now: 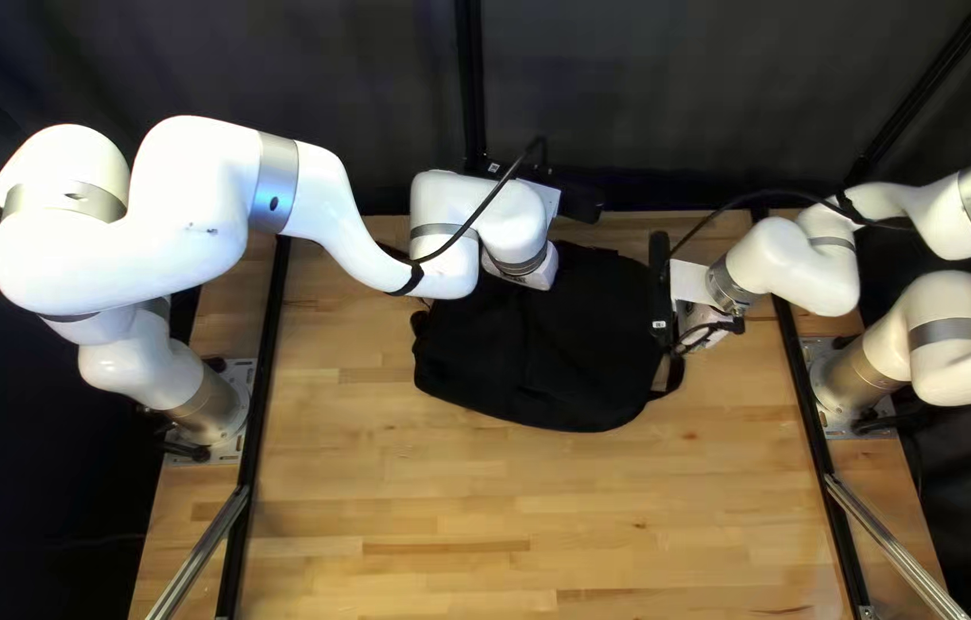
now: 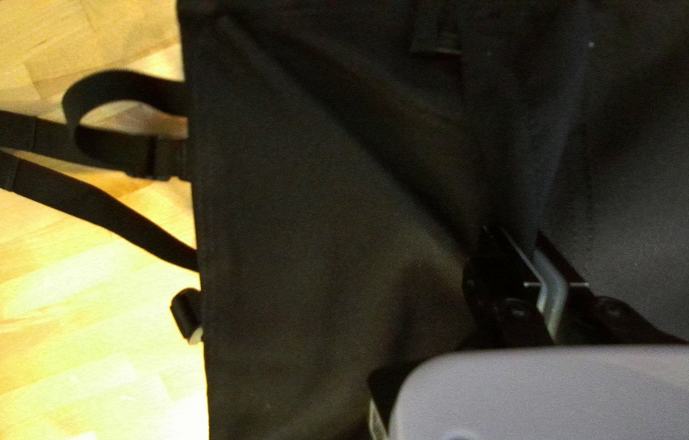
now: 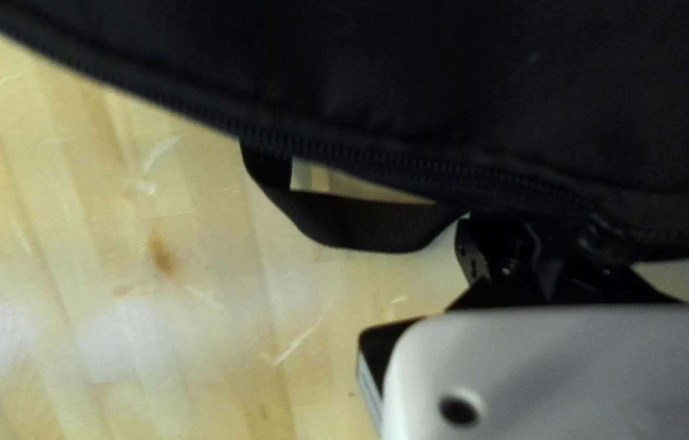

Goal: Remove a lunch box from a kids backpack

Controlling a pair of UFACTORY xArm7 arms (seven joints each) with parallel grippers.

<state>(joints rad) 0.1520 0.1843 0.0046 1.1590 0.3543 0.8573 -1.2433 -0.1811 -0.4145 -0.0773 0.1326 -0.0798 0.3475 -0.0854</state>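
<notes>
- Lying on the worktop (image 1: 393, 494), the black backpack (image 1: 485, 367) is under and between the two arms, so both can likely reach it.
- The left claw (image 2: 523, 253) is over the backpack's big cloth side. Its two fingers are close together and seem to pinch a fold. Little creases run to their tips. I think this holds the bag so it won't slide.
- The right claw (image 3: 536, 240) is at the bag's curved edge, right by the zipper (image 3: 442, 171) and the zipper pull (image 3: 605, 240). It is closed, but I can't tell if it has hold of anything. It is likely there to work the zipper.
- The lunch box does not show. My guess is that it is inside the backpack, so the bag needs a good wide opening first.
- The backpack's top points to the right arm's side. That end is round and has the carry loop (image 3: 377, 224). The straight bottom end faces the left arm's side, with loose straps (image 2: 92, 204) sticking out past it.
- The bag's long way runs from side to side across the worktop, with a small slant.
- If the pinch slips, the soft cloth could bunch up and the zipper could get stuck.
- Which way the lunch box points, I cannot tell.
</notes>
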